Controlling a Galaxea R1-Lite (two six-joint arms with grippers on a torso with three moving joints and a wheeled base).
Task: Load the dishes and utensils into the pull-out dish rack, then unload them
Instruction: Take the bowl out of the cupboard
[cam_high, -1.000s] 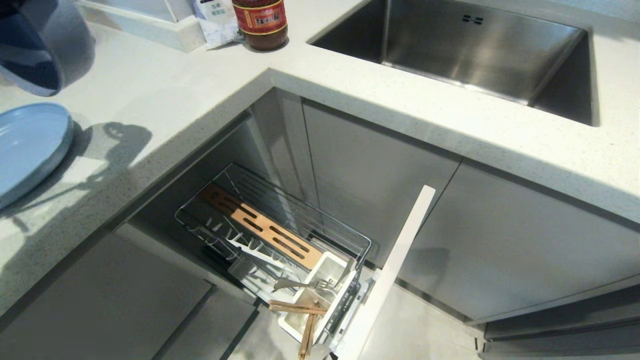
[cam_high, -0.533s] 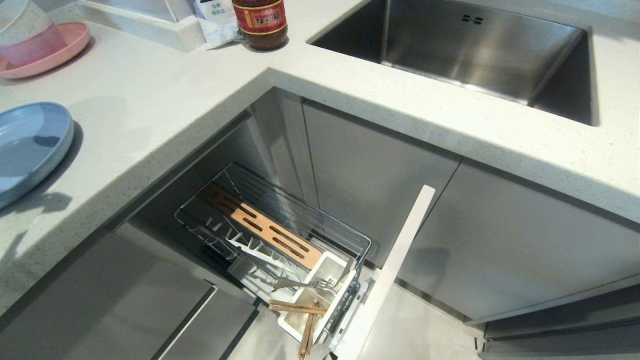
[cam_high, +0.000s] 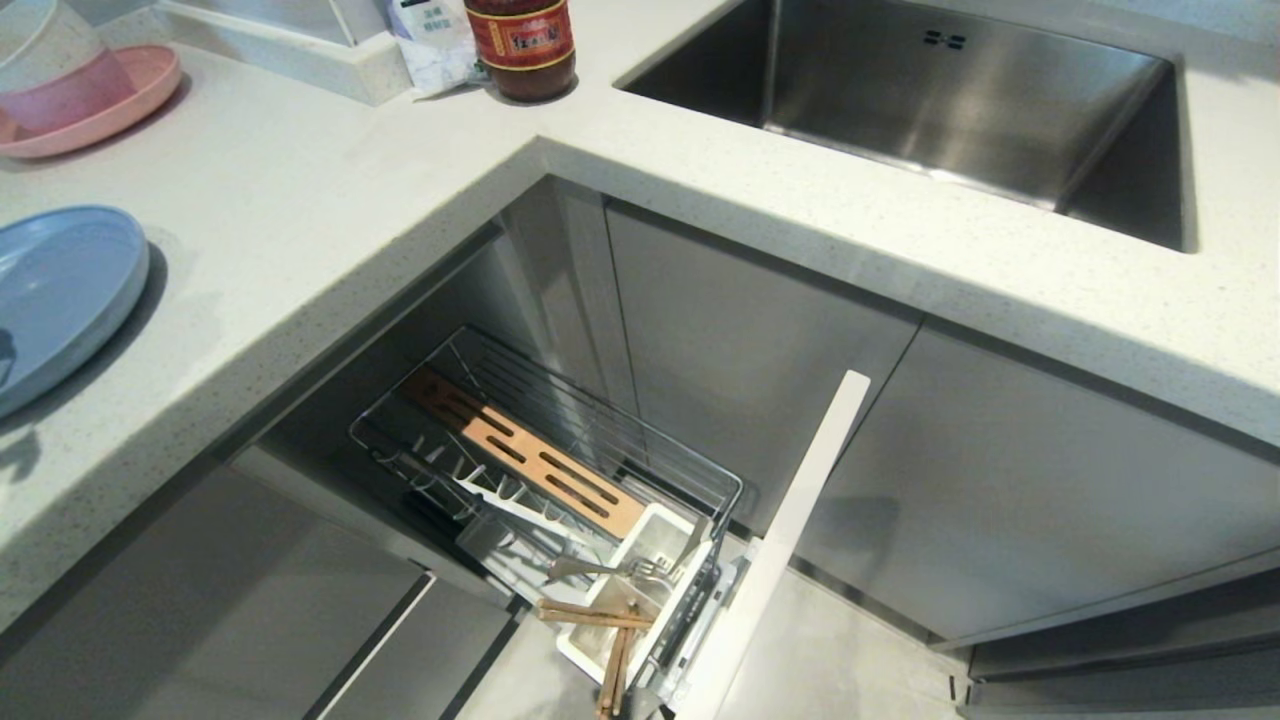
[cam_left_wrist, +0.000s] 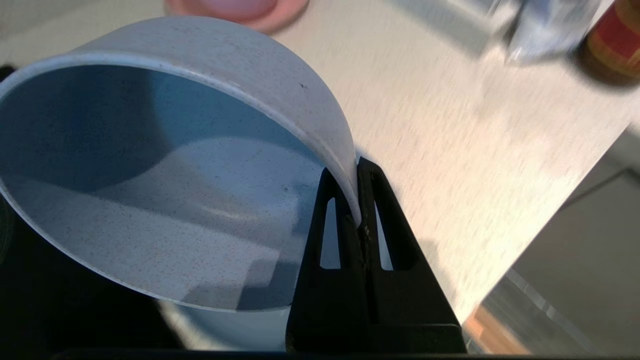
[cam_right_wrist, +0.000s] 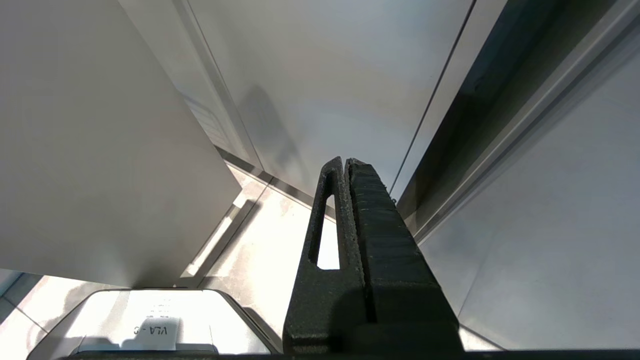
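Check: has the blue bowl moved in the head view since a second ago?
Yes. It was top left, above the blue plate; now it's out of view there, left pincer gripping its rim.

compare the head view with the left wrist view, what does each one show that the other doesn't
Only the head view shows most of the pull-out dish rack, with fork and chopsticks at its white utensil box, the blue plate and the sink. Only the left wrist view shows the left pincer shut on the blue bowl rim. Both show the countertop, pink plate and red-labelled jar.
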